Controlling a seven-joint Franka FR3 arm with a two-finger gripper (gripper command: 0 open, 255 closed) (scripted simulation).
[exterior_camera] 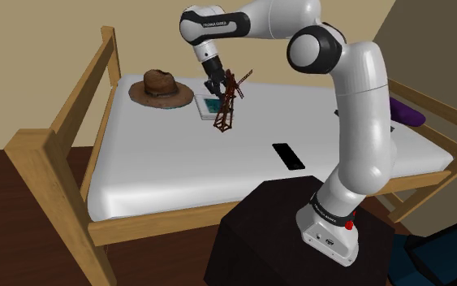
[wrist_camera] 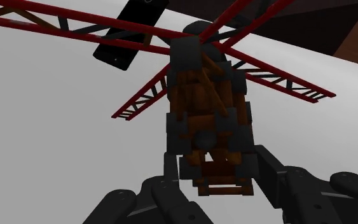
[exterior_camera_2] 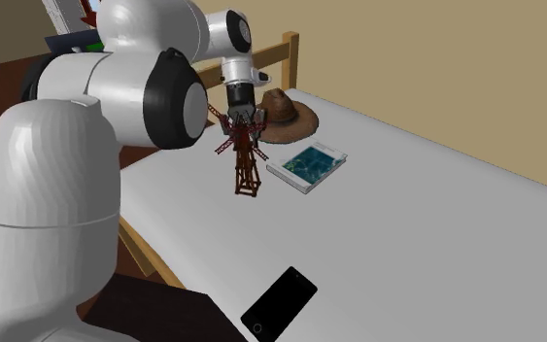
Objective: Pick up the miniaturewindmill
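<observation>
The gripper comes down from above at the upper middle of the shoulder view and pinches the windmill near its head, with its fingers pressed on either side of the tower just behind the red blades. A grip that high probably keeps the pads clear of the sails and lets the lattice legs hang free. The windmill leans a little, its base low over the bed, beside the book and right of the hat. I cannot tell whether its feet have left the sheet. The phone lies well apart, lower right of centre. The arm covers part of a purple thing at the right edge.
</observation>
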